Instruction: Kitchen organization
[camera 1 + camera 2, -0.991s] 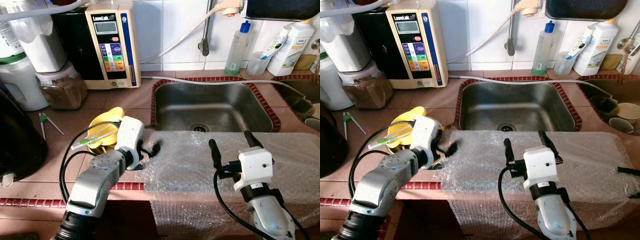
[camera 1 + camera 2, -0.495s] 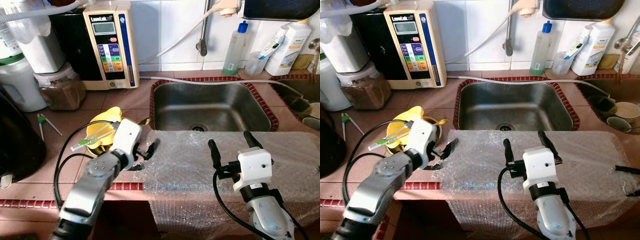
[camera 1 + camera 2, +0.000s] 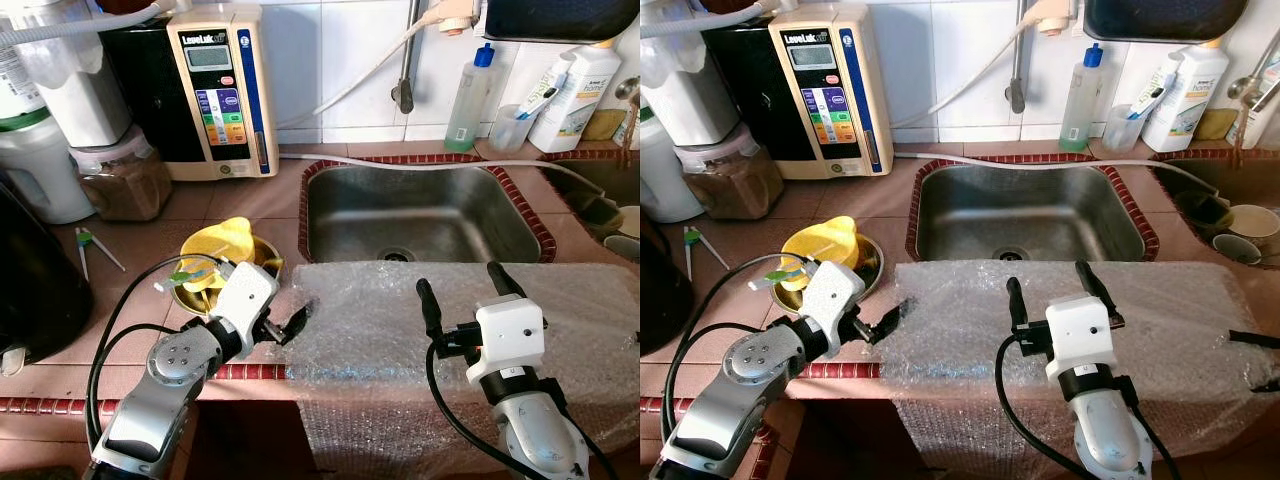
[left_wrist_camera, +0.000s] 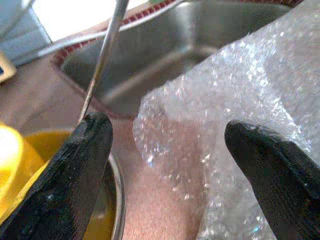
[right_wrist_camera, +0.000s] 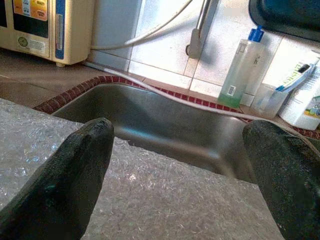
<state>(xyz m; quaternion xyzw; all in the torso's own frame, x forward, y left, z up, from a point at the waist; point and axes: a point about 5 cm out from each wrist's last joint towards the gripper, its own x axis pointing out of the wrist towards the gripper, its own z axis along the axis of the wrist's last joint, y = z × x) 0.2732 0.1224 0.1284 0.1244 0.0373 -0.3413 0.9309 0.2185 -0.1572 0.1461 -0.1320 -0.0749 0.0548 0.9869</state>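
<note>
Kitchen counter with a stainless-steel sink basin (image 3: 425,212) set in reddish-brown tile; the sink serves as the landmark. A large sheet of clear bubble wrap (image 3: 400,320) lies on the counter along the sink's near edge and hangs over the counter front.

The left gripper (image 3: 292,322) sits low at the sheet's left corner, near the sink's front-left corner. Its two black fingers (image 4: 75,170) are spread, with the crinkled corner of the wrap lying between them but not pinched.

The right gripper (image 3: 462,285) hovers above the middle of the sheet, in front of the sink, its fingers (image 5: 70,180) likewise parted and holding nothing.

Left of the sink, just beside the left gripper, stands a round metal bowl (image 3: 262,262) holding a yellow plastic piece (image 3: 215,245) and a green-tipped stick (image 3: 185,277).

Behind the sink's left end stands a cream water-ioniser unit with coloured buttons (image 3: 222,90). Behind its right end stand a clear bottle with a blue cap (image 3: 470,95) and a white detergent bottle (image 3: 580,95).
</note>
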